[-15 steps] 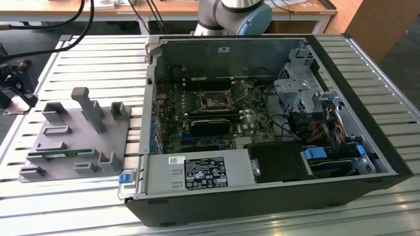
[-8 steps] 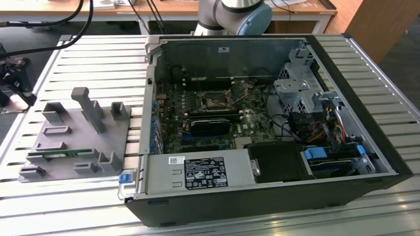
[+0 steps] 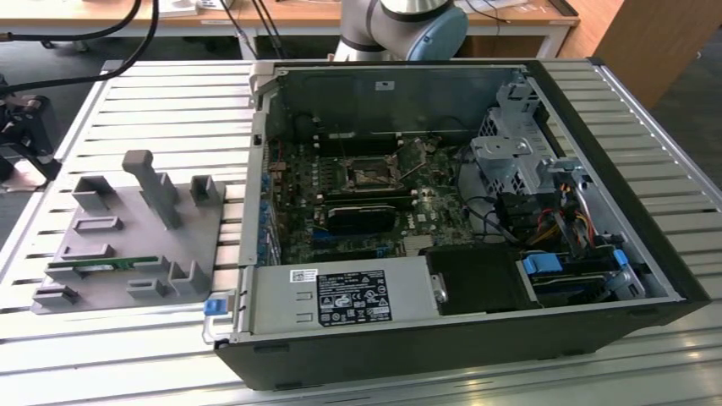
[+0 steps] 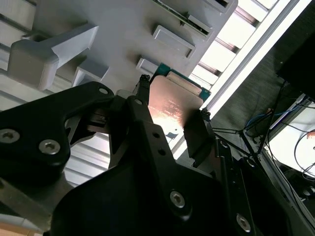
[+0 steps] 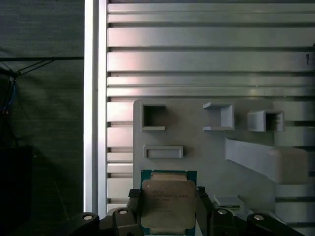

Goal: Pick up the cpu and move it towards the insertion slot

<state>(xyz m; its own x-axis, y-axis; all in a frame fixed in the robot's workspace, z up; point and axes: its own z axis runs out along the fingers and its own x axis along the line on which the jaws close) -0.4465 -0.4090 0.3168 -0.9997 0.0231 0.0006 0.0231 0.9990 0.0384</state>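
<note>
The hand (image 5: 168, 198) is pinching the cpu (image 5: 168, 206) by two sides, over the gray tray (image 5: 192, 142). It should be keeping it flat while going to the insertion slot (image 3: 367, 174), in the exterior view's middle.

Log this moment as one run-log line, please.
tool: shut on the cpu at two opposite edges | cpu: at the gray fixture tray, lifted or resting unclear | insertion slot: in the open computer case
</note>
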